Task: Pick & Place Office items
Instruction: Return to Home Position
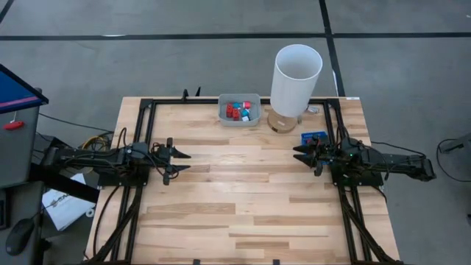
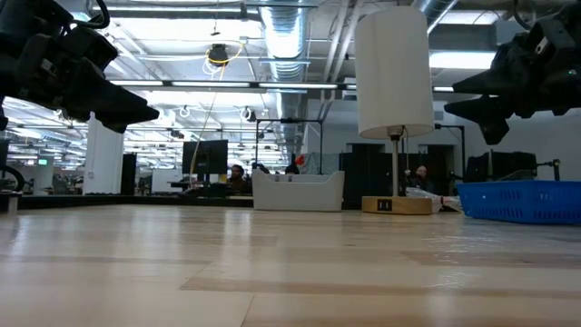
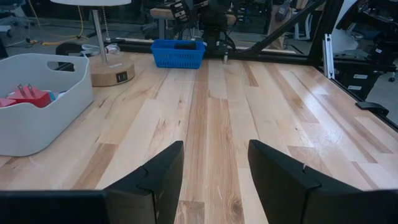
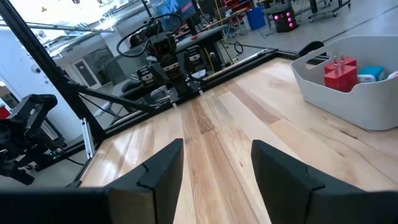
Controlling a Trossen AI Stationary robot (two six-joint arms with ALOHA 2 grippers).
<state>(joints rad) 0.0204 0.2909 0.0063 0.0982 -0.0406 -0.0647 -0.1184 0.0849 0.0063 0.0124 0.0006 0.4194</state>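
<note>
Wooden table carries a grey bin at its far edge, holding small red, blue and white office items. A white lamp stands just beside it, with a blue basket near the lamp base. Left gripper and right gripper hang above the wood at opposite sides, both with jaws spread, grasping nothing.

White lamp, grey tray, blue basket
</note>
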